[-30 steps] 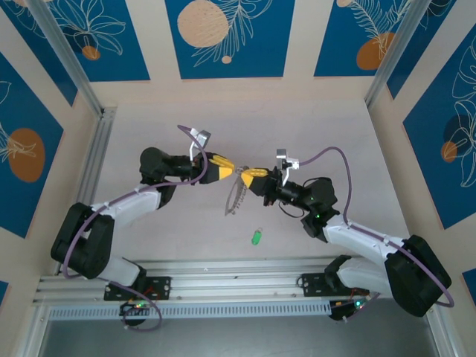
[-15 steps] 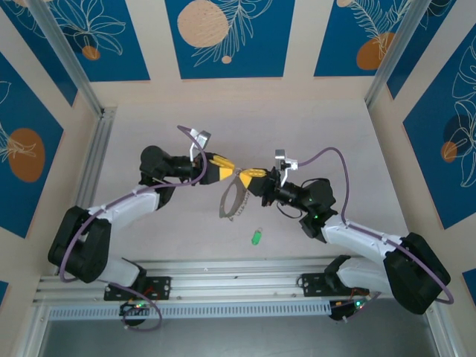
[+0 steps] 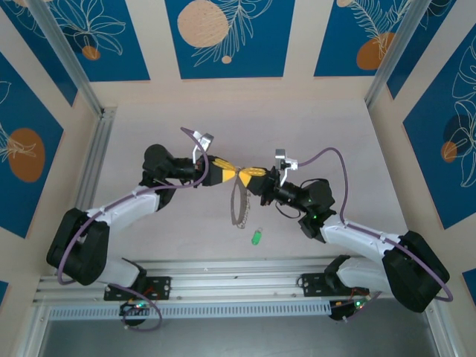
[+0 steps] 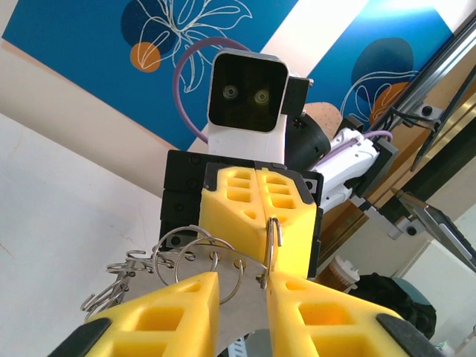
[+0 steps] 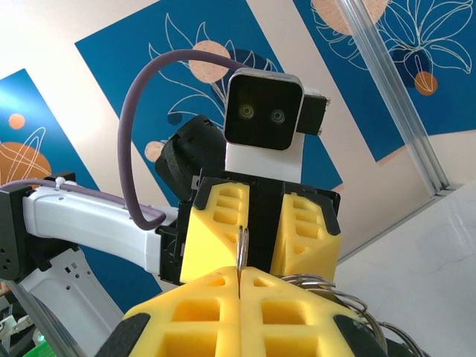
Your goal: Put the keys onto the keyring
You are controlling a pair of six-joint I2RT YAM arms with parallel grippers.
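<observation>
The keys (image 3: 256,236) come down to one small green piece lying loose on the worktop (image 3: 335,126). It sits at about 5 o'clock from the bottom of the keyring (image 3: 238,202) and just clear of it. I judge it light and hard, and likely to skate on the smooth top, so I would pinch it across its flat sides.

The keyring hangs as a limp loop towards 6 o'clock from where my two claws meet. It is a floppy band fringed with thin wire rings, which I expect to swing and snag. The best hold looks like the top edge.

My right claw (image 3: 248,177) is pressed together on a thin wire of the keyring. My left claw (image 3: 233,172) has its pads narrowly apart around the band, and I cannot tell whether it pinches.

Beyond, toward 12 o'clock, bare pale worktop runs to beige walls hung with blue floral panels (image 3: 227,37).
</observation>
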